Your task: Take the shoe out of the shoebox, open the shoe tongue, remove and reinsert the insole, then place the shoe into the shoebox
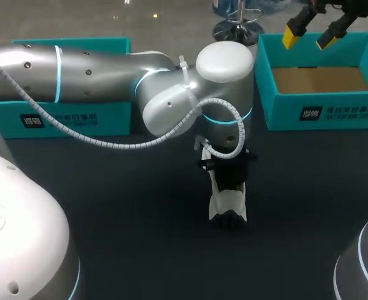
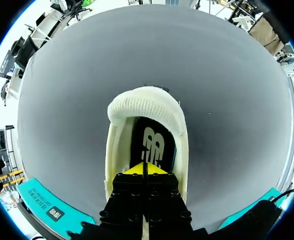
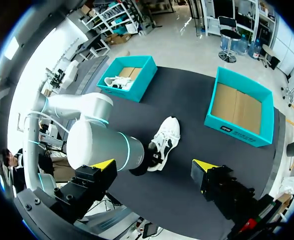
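A white and black shoe point(image 1: 228, 206) stands on the dark table near the middle, also seen in the right wrist view as the shoe point(image 3: 167, 136). My left arm reaches in over it, and its gripper point(image 1: 228, 182) points down into the shoe's opening. In the left wrist view the left gripper point(image 2: 146, 169) is shut, its yellow tips together on the black insole point(image 2: 151, 142), with the white heel collar point(image 2: 146, 106) just ahead. I cannot tell whether the tips pinch the insole. My right gripper point(image 1: 310, 36) hangs open and empty high over the right shoebox point(image 1: 321, 114); in its own view the right gripper point(image 3: 152, 165) holds nothing.
The teal right shoebox point(image 3: 230, 131) is open and shows only its cardboard floor. A second teal box point(image 1: 77, 119) stands at the back left, partly behind my left arm; in the right wrist view this box point(image 3: 138, 93) holds another white shoe point(image 3: 121, 81).
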You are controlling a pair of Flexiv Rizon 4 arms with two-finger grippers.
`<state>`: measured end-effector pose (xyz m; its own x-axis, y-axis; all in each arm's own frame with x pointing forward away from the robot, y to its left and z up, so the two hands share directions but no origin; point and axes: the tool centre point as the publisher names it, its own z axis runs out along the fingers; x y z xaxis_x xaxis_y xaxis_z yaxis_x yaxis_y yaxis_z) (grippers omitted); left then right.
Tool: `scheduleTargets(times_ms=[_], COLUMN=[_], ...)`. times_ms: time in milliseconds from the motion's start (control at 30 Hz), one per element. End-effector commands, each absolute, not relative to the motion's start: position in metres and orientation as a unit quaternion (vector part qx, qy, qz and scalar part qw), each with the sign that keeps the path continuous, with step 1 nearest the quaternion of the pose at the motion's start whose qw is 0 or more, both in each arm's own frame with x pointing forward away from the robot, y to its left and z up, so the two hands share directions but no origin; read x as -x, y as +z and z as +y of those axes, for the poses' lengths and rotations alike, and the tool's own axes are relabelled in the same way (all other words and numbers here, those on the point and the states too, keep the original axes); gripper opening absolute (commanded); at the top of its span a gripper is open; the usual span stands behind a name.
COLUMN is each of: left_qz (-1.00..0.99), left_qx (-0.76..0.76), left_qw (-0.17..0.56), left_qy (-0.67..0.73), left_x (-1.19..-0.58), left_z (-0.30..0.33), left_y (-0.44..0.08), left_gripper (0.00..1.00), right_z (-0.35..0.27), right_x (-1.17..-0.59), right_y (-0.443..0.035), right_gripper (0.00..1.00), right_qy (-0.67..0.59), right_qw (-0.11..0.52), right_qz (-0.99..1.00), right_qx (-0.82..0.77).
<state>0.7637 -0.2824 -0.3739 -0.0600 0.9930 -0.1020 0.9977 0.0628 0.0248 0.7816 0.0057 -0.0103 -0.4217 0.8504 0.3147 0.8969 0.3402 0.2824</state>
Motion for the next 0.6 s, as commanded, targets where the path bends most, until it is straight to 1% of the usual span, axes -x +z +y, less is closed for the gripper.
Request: scheduleTargets(times_ms=[33, 233, 267, 300, 367, 400, 433, 467, 500, 600], left_qz=[0.728, 0.728, 0.728, 0.73, 0.731, 0.731, 0.731, 0.731, 0.731, 0.733], left_qx=[-0.684, -0.683, -0.682, -0.68, -0.679, -0.679, -0.679, -0.678, -0.678, -0.676], left_qw=[0.053, 0.06, 0.06, 0.062, 0.065, 0.066, 0.066, 0.067, 0.067, 0.068], left_qy=[0.0, 0.023, 0.021, 0.021, 0.023, 0.024, 0.025, 0.026, 0.027, 0.031], left_x=[-0.7652, -0.7695, -0.7693, -0.769, -0.7685, -0.7686, -0.7686, -0.7687, -0.7689, -0.7696], left_z=[-0.2839, -0.2875, -0.2875, -0.2875, -0.2874, -0.2874, -0.2874, -0.2874, -0.2872, -0.285], left_y=[-0.3668, -0.3724, -0.3727, -0.3728, -0.3725, -0.3725, -0.3726, -0.3726, -0.3727, -0.3733], left_gripper=[0.0, 0.0, 0.09, 0.24, 0.45, 0.49, 0.67, 0.88, 1.0, 1.0], right_z=[0.0059, 0.0059, 0.0059, 0.0059, 0.0059, 0.0059, 0.0059, 0.0059, 0.0059, 0.0059], right_x=[-0.7826, -0.7826, -0.7826, -0.7826, -0.7826, -0.7826, -0.7826, -0.7826, -0.7826, -0.7826], right_y=[-0.0106, -0.0106, -0.0106, -0.0106, -0.0106, -0.0106, -0.0106, -0.0106, -0.0106, -0.0106], right_gripper=[1.0, 1.0, 1.0, 1.0, 1.0, 1.0, 1.0, 1.0, 1.0, 1.0], right_qy=[-0.208, -0.208, -0.208, -0.208, -0.208, -0.208, -0.208, -0.208, -0.208, -0.208], right_qw=[0.056, 0.056, 0.056, 0.056, 0.056, 0.056, 0.056, 0.056, 0.056, 0.056], right_qz=[-0.817, -0.817, -0.817, -0.817, -0.817, -0.817, -0.817, -0.817, -0.817, -0.817], right_qx=[0.535, 0.535, 0.535, 0.535, 0.535, 0.535, 0.535, 0.535, 0.535, 0.535])
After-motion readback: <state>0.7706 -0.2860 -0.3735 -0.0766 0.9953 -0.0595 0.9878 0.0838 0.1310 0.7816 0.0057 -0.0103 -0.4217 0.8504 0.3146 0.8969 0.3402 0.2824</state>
